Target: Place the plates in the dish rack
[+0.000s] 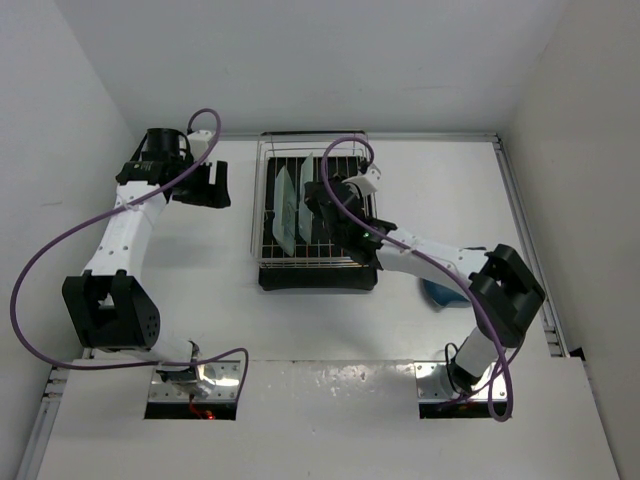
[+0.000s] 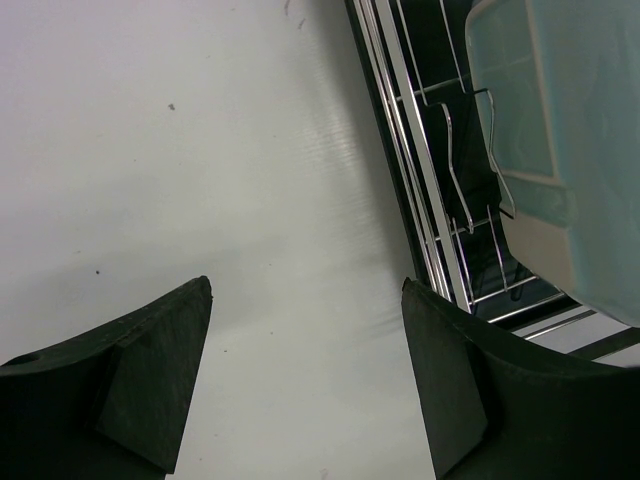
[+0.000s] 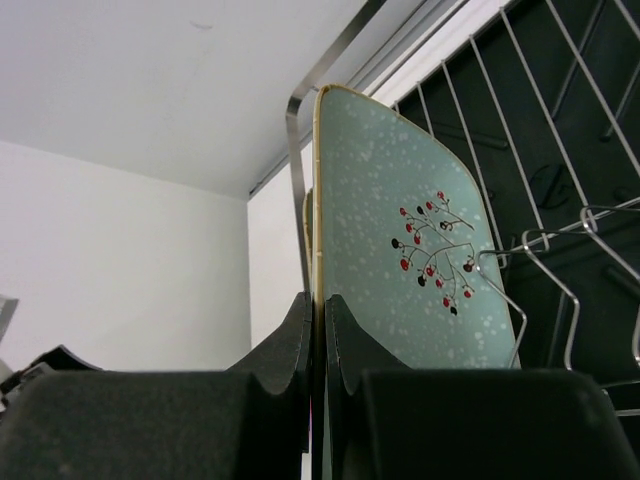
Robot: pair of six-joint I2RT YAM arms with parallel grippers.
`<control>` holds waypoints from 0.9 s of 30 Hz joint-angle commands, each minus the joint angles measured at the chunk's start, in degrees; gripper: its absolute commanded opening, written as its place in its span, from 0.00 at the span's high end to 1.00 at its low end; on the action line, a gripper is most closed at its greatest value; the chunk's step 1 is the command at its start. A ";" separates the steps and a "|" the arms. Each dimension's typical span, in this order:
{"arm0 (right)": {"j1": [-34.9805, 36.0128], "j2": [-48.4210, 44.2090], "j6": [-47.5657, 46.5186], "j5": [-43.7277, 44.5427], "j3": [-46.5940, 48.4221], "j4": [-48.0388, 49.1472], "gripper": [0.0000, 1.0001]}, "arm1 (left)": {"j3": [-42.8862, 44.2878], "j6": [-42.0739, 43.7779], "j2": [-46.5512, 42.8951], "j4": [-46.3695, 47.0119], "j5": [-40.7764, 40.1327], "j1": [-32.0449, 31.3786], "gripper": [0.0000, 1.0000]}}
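The dish rack [image 1: 345, 268], chrome wire over a black tray, stands at the table's middle. One mint-green plate [image 1: 284, 212] stands on edge in its left part. My right gripper [image 1: 320, 200] is shut on the rim of a second mint plate [image 1: 307, 190], held upright inside the rack beside the first. In the right wrist view this plate [image 3: 400, 250] has a red berry sprig and sits between the fingers [image 3: 345, 340]. The dark blue plate [image 1: 438, 293] lies on the table, mostly hidden under my right arm. My left gripper [image 1: 207, 186] is open and empty, left of the rack.
In the left wrist view the rack's left wall [image 2: 420, 180] and a mint plate [image 2: 560, 120] are at the right, with bare white table [image 2: 200, 150] under the open gripper [image 2: 305, 300]. White walls enclose the table on three sides.
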 commanded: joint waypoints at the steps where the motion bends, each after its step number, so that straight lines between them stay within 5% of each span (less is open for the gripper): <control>1: 0.57 -3.31 -0.76 3.16 1.14 10.51 1.00 | -0.20 -0.28 -2.35 0.91 1.20 0.84 0.19; 14: 0.93 1.43 1.79 1.41 2.20 4.80 1.00 | -0.20 -0.28 -2.35 0.91 1.20 0.84 0.19; 27: 2.16 8.20 -11.66 1.40 10.03 -0.21 1.00 | -0.20 0.25 -2.35 0.91 1.20 0.84 0.19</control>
